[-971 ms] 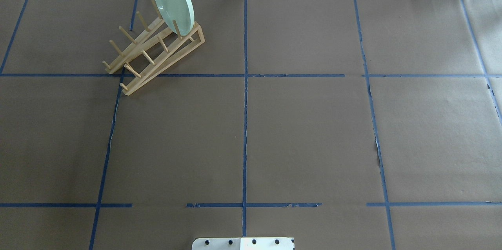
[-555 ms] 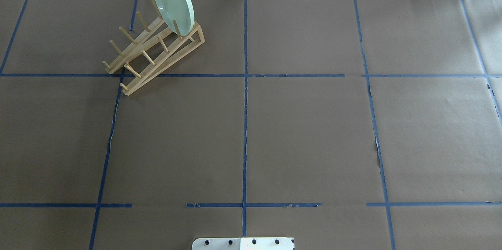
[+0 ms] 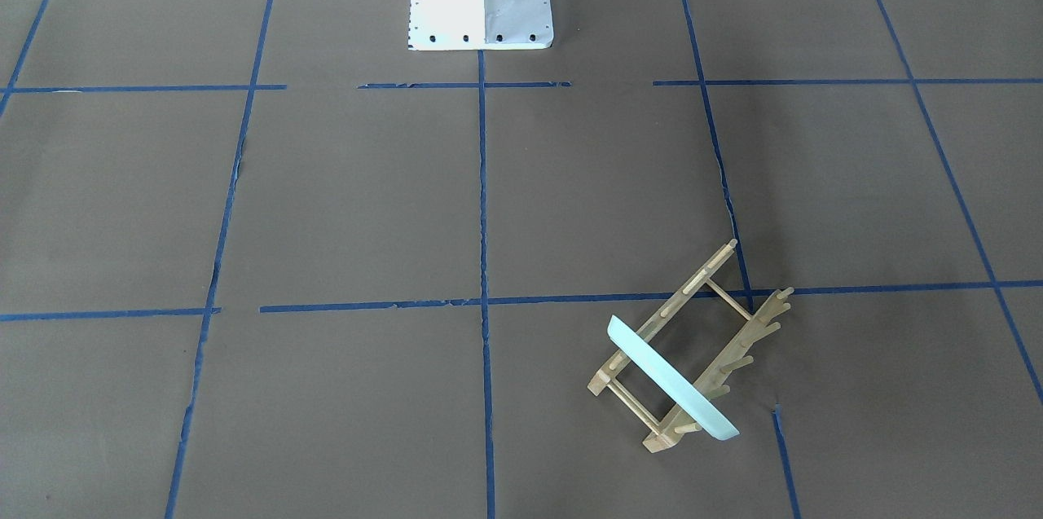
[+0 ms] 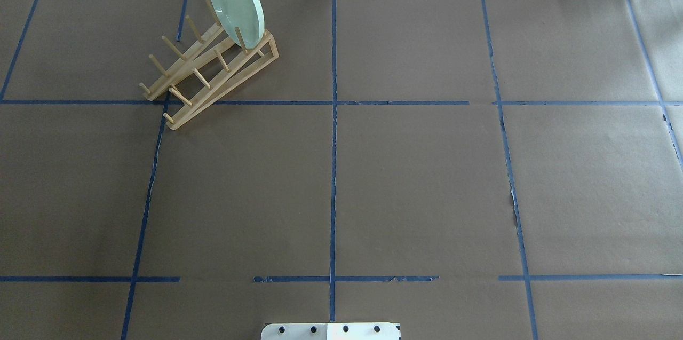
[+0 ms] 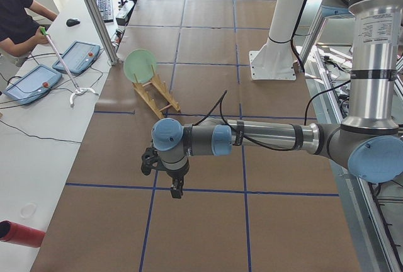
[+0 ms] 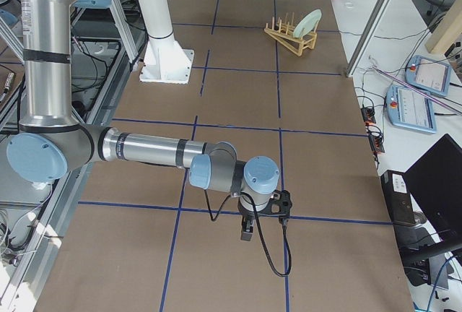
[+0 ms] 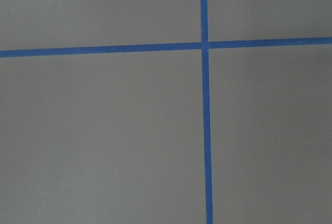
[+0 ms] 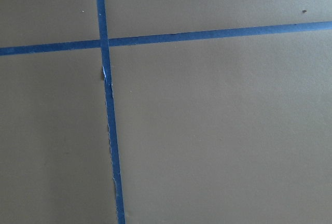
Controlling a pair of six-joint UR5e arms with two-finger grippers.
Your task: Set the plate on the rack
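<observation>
At the rack's (image 4: 187, 113) end farthest from the robot, the plate (image 4: 235, 2) stands on its edge between the last pegs. It tilts and leans on them. Nothing holds it. Judging by that, your task looks done.

Well apart from the rack, the left pincer (image 5: 177, 191) hangs above bare bench (image 4: 416, 180). The right pincer (image 6: 247, 232) hangs farther from the rack again. Both show only in the side views, so you cannot tell whether either is spread or pressed together. Each wrist camera shows only brown paper and blue tape lines.

What could go wrong from here comes mostly from disturbing the rack:

- The plate sits in the end slot, with only the last pegs behind it. A knock to the rack could tip it off that end onto the bench.
- The rack looks light and nothing visible fixes it down. A passing arm could slide or turn it, and the plate would rock.
- The plate leans rather than standing straight. A shake of the bench might roll it sideways along the rails.

Keep both arms well apart from the rack if you move them.
</observation>
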